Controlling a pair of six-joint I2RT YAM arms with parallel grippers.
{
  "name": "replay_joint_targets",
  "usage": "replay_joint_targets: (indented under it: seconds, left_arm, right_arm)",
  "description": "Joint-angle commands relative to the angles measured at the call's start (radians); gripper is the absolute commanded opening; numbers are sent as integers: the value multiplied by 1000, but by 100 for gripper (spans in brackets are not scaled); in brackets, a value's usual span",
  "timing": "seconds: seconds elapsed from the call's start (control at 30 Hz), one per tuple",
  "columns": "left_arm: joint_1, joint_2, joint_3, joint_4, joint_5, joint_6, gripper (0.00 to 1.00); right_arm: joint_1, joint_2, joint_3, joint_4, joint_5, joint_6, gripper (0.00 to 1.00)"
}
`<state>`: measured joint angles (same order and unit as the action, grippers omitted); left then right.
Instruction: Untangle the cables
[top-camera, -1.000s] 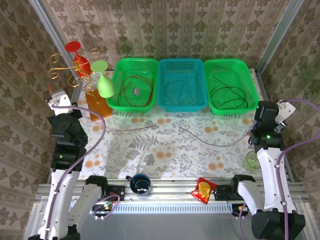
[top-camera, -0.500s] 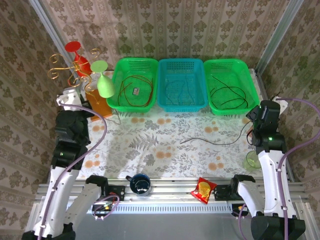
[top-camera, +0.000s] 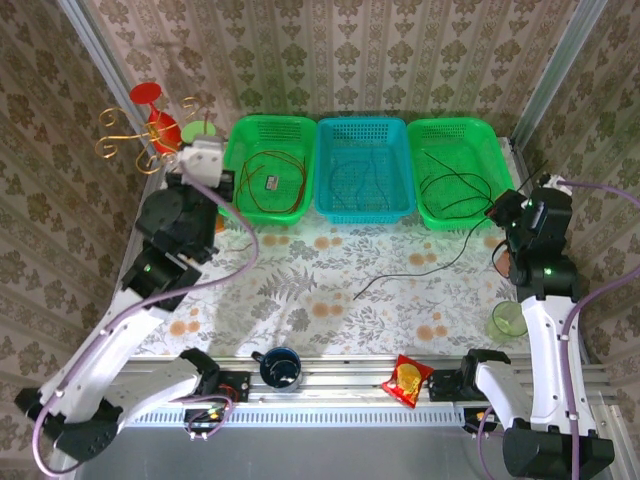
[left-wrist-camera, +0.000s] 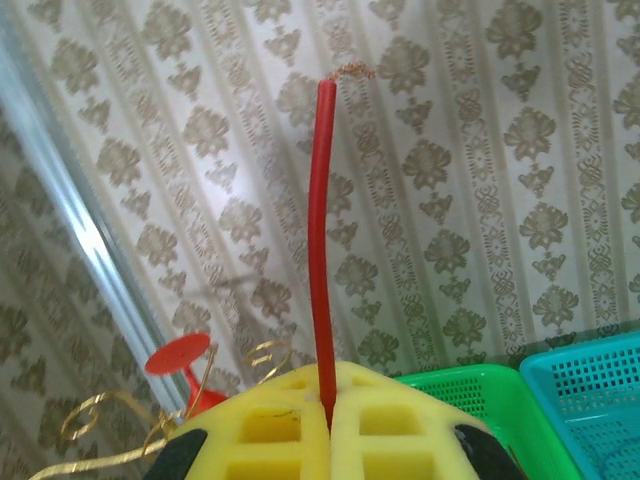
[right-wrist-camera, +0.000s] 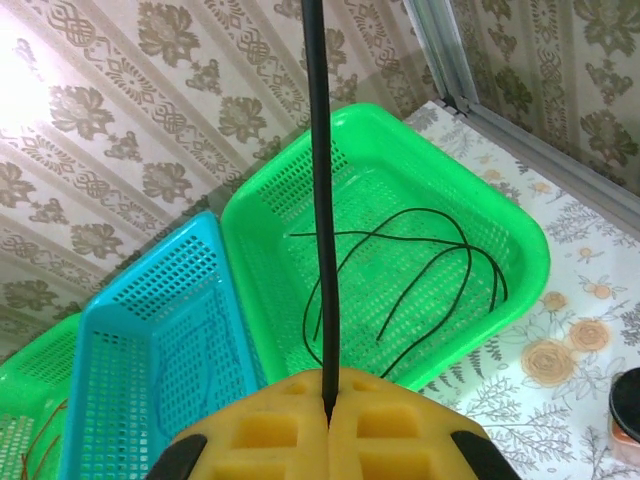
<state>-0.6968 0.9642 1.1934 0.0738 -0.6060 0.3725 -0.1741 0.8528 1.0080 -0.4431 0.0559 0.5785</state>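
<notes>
Cloth-covered table (top-camera: 300, 300) first, says Ana: what worries you at that scale?

Ben: The trailing run. A black cable (top-camera: 420, 272) lies across the cloth from mid-table toward the right, ending up at the right arm. If that arm swings fast, I'd expect the loose tail to whip about, or to hang over a basket rim instead of landing inside.

Ana: And the baskets along the far edge?

Ben: The left green basket (top-camera: 270, 119) holds red cables (top-camera: 301, 185), the blue basket (top-camera: 360, 121) holds dark cables (top-camera: 372, 182), and the right green basket (top-camera: 450, 122) holds black loops (top-camera: 458, 197). Dropping the held wire onto those loops could knot them again.

Ana: Anything close to the arms?

Ben: The gold wire stand (top-camera: 125, 135) with its red glass (top-camera: 150, 93) sits at the far left, near the lifted left arm. A wide turn there might tip it.

Ana: The grips themselves?

Ben: On the left gripper (left-wrist-camera: 330, 415) the yellow pads are pressed together, pinching a red cable (left-wrist-camera: 322, 230) whose frayed tip pokes up. The right gripper (right-wrist-camera: 327, 395) has its pads closed on the black cable the same way. Both wires are very thin, so a snag could pull either one through the foam. Where the red cable's long part runs, I cannot tell.
</notes>
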Motion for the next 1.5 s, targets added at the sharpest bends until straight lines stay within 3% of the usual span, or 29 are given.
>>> replay_joint_targets:
  seconds: [0.0, 0.1, 0.6, 0.9, 1.1, 1.47]
  left_arm:
    - [-10, 79, 89, 59, 13, 115, 0]
    - [0, 165, 178, 56, 45, 139, 0]
    - [194, 596, 848, -333, 300, -74, 0]
    - [234, 851, 1256, -474, 366, -54, 0]
    - [272, 923, 1348, -449, 399, -69, 0]
    - [312, 968, 1344, -342, 496, -87, 0]
  right_arm:
    - [5, 10, 42, 33, -44, 32, 0]
    - [24, 22, 66, 30, -45, 21, 0]
    - [38, 134, 259, 6, -19, -1, 0]
    - [39, 189, 340, 14, -21, -7, 0]
    - [39, 198, 367, 1, -8, -28, 0]
    - [39, 213, 414, -7, -21, -33, 0]
